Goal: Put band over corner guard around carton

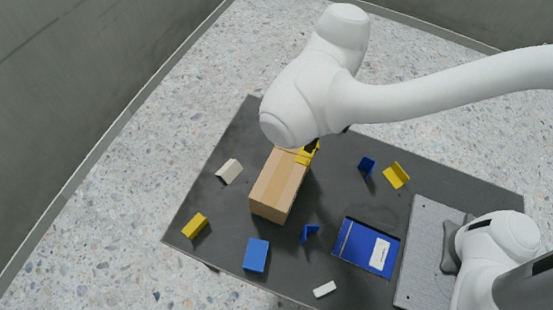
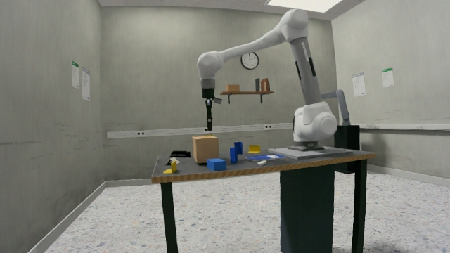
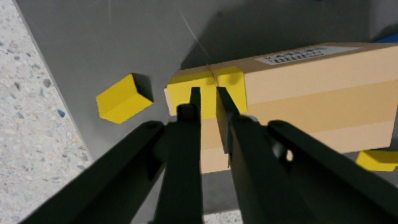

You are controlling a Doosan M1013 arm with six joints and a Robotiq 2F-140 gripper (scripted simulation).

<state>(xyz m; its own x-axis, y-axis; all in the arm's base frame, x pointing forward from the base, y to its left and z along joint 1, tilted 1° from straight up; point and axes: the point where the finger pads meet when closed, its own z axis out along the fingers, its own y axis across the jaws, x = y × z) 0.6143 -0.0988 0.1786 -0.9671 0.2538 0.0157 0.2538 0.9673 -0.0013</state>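
The carton [image 1: 262, 174] [image 2: 205, 149] [image 3: 360, 78] stands level on the table. The yellow corner guard [image 1: 303, 159] [image 3: 232, 89] sits over one top long edge at its far end. The thin brown band [image 3: 213, 75] crosses over the guard and runs across the carton's top, looking about square to its length. The band's underside is hidden, and fingers cover part of its top run. My gripper [image 1: 310, 146] [image 2: 209, 129] [image 3: 208, 101] points down just above the guard, nearly shut. Only a narrow gap with yellow behind it shows between the fingertips, and nothing is seen held.
Loose yellow angle pieces [image 1: 194, 225] [image 1: 396, 176] [image 3: 122, 99], blue ones [image 1: 367, 166] [image 1: 309, 232] and a white one [image 1: 229, 171] lie around the carton. A blue block [image 1: 256, 256], a blue folder [image 1: 361, 248] and a small white block [image 1: 324, 289] lie nearer the front.
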